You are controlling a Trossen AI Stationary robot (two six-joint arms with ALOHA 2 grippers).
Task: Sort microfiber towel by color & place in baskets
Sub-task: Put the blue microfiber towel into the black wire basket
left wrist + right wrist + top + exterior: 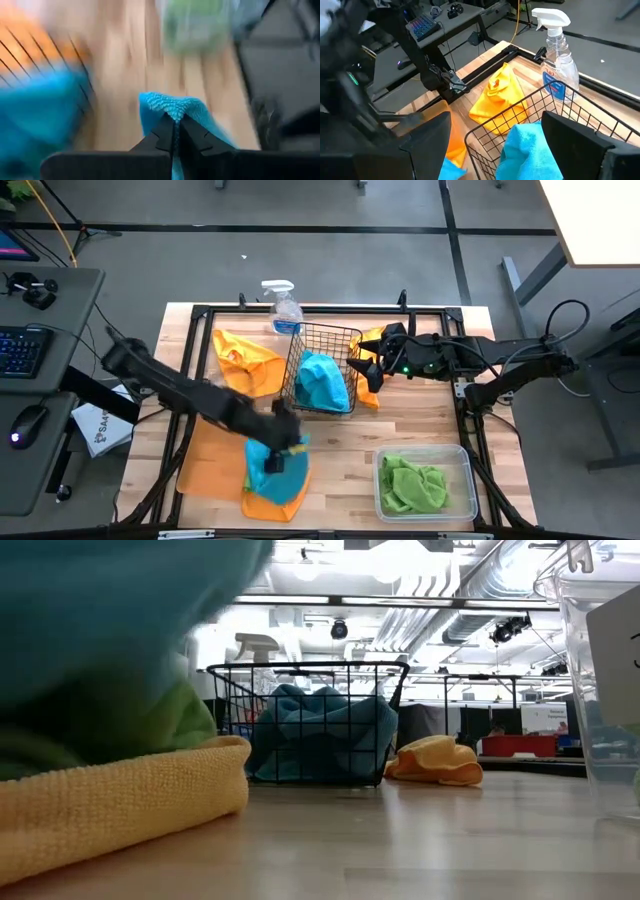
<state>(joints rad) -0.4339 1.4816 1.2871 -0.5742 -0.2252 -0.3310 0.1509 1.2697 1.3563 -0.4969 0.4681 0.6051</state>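
Tabletop: left pincer (174, 131) pinches turquoise towel (192, 112).

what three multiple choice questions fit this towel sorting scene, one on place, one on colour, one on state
1. Where is the green towel?
A. in the clear plastic tub
B. in the wire basket
C. under the spray bottle

2. What colour is the towel inside the black wire basket?
A. orange
B. green
C. turquoise

3. What is the left hand doing?
A. hanging open over the tub
B. pinching a turquoise towel
C. gripping the spray bottle

Answers:
1 A, the high view shows it inside the tub.
2 C, the turquoise cloth shows through the mesh.
3 B, the left wrist view shows its fingers closed on turquoise fabric.
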